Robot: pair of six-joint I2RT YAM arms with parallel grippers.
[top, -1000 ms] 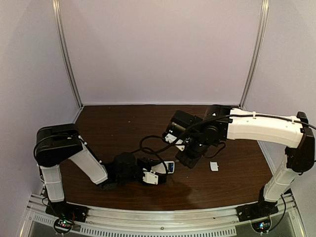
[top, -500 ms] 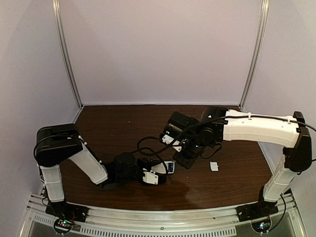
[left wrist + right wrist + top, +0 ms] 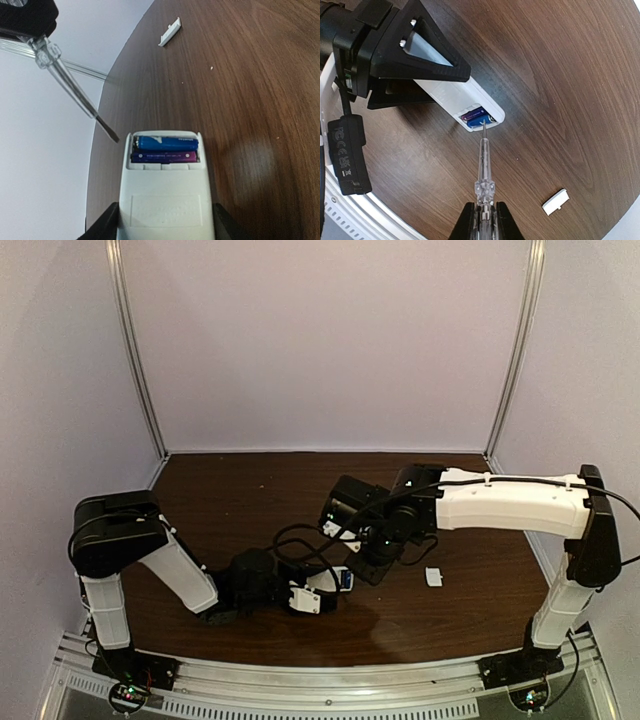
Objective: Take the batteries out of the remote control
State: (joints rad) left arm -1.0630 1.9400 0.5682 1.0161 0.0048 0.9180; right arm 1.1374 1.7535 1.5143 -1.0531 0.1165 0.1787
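Observation:
The white remote control (image 3: 166, 200) lies with its battery bay open, held between the jaws of my left gripper (image 3: 165, 225). Two batteries sit in the bay, a blue one (image 3: 167, 143) and a dark purple one (image 3: 163, 157). They also show in the right wrist view (image 3: 479, 116). My right gripper (image 3: 484, 220) is shut on a clear-handled screwdriver (image 3: 483, 165). Its thin tip (image 3: 484, 127) points at the bay's end, just above the blue battery. In the top view the remote (image 3: 325, 586) lies under the right gripper (image 3: 370, 558), with the left gripper (image 3: 300, 592) at its near end.
The small white battery cover (image 3: 555, 201) lies loose on the brown table to the right, also seen in the top view (image 3: 434, 577) and the left wrist view (image 3: 170, 31). A black cable (image 3: 300, 538) loops over the table behind the left gripper.
My right arm has moved left and down toward the remote, bringing the screwdriver tip to the open bay. The left arm and remote have not moved.

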